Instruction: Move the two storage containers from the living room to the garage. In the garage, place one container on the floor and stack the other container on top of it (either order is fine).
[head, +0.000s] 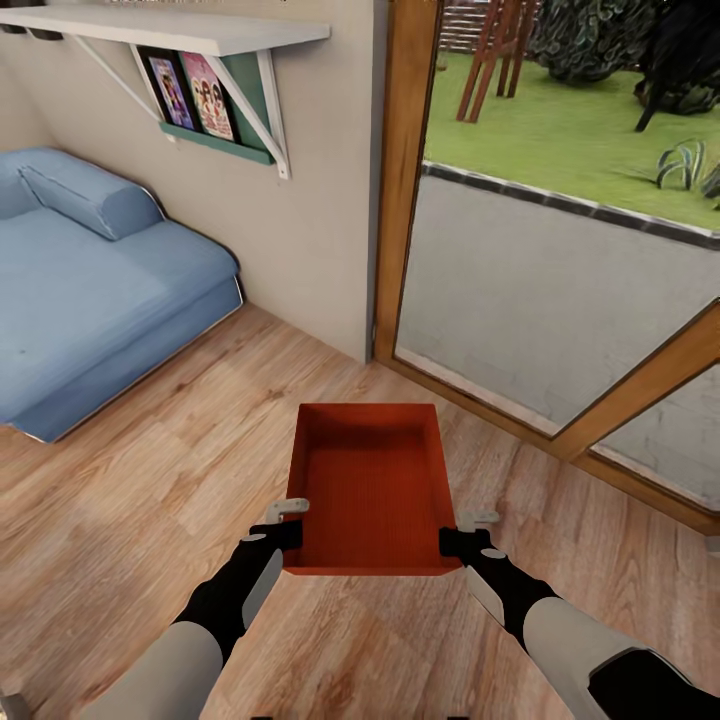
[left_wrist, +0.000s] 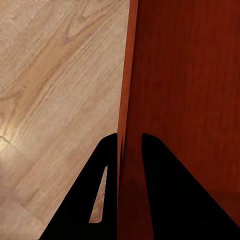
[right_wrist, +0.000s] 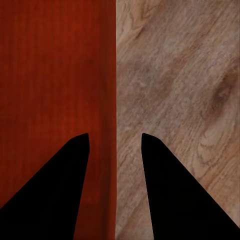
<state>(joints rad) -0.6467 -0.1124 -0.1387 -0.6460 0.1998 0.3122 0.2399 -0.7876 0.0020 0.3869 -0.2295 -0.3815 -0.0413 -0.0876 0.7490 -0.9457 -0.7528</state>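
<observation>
One red-orange storage container (head: 372, 485) sits open side up in the middle of the head view, over the light wood floor (head: 150, 470) of the living room, and it is empty. My left gripper (head: 292, 522) is shut on the near end of its left wall (left_wrist: 125, 100), one finger on each side. My right gripper (head: 470, 530) straddles the right wall (right_wrist: 111, 75) with its fingers (right_wrist: 150, 160) spread wider. A strip of floor shows between the outer finger and the wall. The second container is out of view.
A blue sofa (head: 90, 290) stands at the left against the wall, under a white shelf (head: 190, 30) with pictures. Wood-framed glass doors (head: 560, 300) run along the right, close beyond the container, with lawn outside.
</observation>
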